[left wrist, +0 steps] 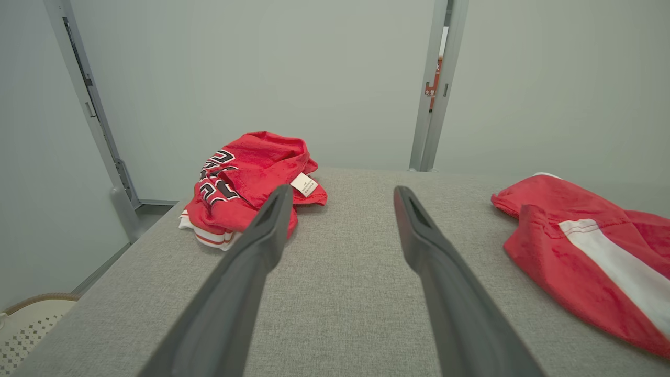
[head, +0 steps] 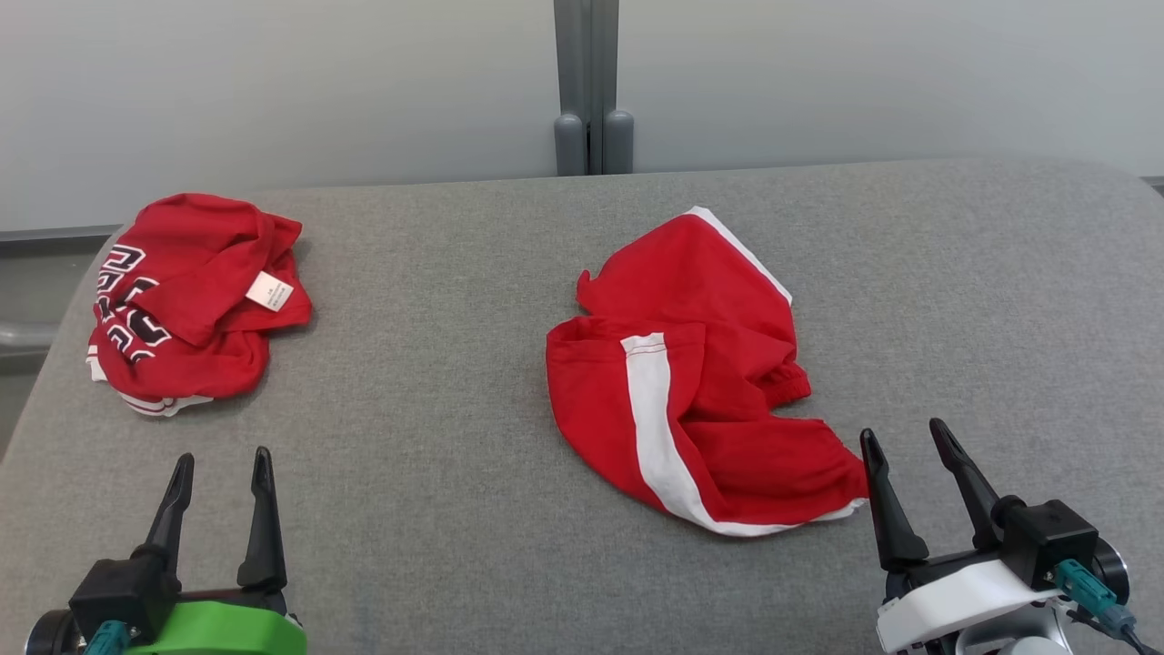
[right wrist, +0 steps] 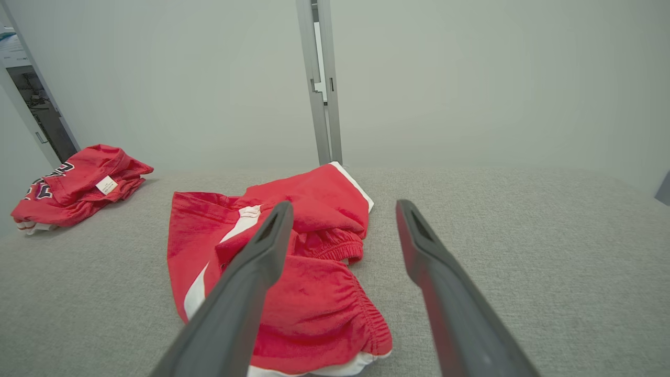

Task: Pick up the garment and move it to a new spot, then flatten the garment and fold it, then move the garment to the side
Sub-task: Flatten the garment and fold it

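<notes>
Currently crumpled red shorts (head: 709, 364) beside splayed right gripper (head: 902, 429).

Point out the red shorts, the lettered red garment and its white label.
red shorts (head: 727, 300), head view, plain red cloth at the far end
lettered red garment (head: 191, 241), head view, its plain upper fold
white label (head: 269, 291), head view, its middle

Left gripper (head: 224, 457): long dark tapered jaws, black mount (head: 123, 591), green housing (head: 218, 629), teal plug (head: 107, 639).
Right gripper (head: 902, 429): matching jaws, black block (head: 1046, 537), white housing (head: 955, 600), teal connector (head: 1082, 587), dark cable (head: 1126, 629).
</notes>
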Robot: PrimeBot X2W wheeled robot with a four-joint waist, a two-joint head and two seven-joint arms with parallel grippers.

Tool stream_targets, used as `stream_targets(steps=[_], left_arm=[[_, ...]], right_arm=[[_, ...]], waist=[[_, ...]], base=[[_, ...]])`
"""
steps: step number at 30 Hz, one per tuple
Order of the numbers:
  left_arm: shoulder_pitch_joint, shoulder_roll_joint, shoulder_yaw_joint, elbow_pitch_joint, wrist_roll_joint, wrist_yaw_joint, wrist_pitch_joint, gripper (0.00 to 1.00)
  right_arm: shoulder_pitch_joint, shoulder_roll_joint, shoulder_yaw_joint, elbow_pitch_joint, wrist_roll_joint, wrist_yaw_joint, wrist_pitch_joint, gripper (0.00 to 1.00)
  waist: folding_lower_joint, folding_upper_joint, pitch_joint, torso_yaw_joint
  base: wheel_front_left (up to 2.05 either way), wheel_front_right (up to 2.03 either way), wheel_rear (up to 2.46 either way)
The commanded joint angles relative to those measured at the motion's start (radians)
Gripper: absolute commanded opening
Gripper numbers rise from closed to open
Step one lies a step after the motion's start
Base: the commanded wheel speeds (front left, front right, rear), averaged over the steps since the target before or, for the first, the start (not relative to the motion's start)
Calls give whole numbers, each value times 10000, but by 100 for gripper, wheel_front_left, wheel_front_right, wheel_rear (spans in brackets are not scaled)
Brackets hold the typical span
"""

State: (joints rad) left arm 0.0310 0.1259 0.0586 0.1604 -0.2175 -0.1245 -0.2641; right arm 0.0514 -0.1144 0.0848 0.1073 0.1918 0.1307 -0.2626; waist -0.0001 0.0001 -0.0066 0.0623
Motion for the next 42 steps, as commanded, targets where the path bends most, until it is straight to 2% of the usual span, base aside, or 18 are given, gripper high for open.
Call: stream_targets(steps=[1,5,9,19,25,33,42], left_arm=[[-95,66,-46,47,121,-63,-3,100],[-780,192,-558,157,190,-65,-3,100],[-1939,433,-1589,415,201,-70,-2,100],[-5888,1178,-5014,2202,-433,-62,113,100],[-7488,1412,-6873,3418,-1005,-52,253,100],[-8610,1803,-9339,5052,-2089,-45,653,100],[-8999,2059,-11022,6603,-3408,-46,788,100]], right_arm=[[-63,-8,30,23,55,1,-32,100],[-158,-10,49,-23,32,1,-32,100],[-321,-49,37,-10,20,1,-32,100],[-1016,103,57,-10,-33,1,-32,100],[-1325,269,4,22,-10,1,-32,100],[-1656,462,-29,-10,26,1,-32,100],[-1805,562,73,58,80,1,-32,100]], waist=[[1,-1,43,-40],[1,-1,236,-139],[1,-1,532,-290],[1,-1,1797,-1221],[1,-1,2446,-1940],[1,-1,3045,-2791],[1,-1,3316,-3302]], base=[[0,0,0],[0,0,0],[0,0,0],[0,0,0],[0,0,0],[0,0,0],[0,0,0]])
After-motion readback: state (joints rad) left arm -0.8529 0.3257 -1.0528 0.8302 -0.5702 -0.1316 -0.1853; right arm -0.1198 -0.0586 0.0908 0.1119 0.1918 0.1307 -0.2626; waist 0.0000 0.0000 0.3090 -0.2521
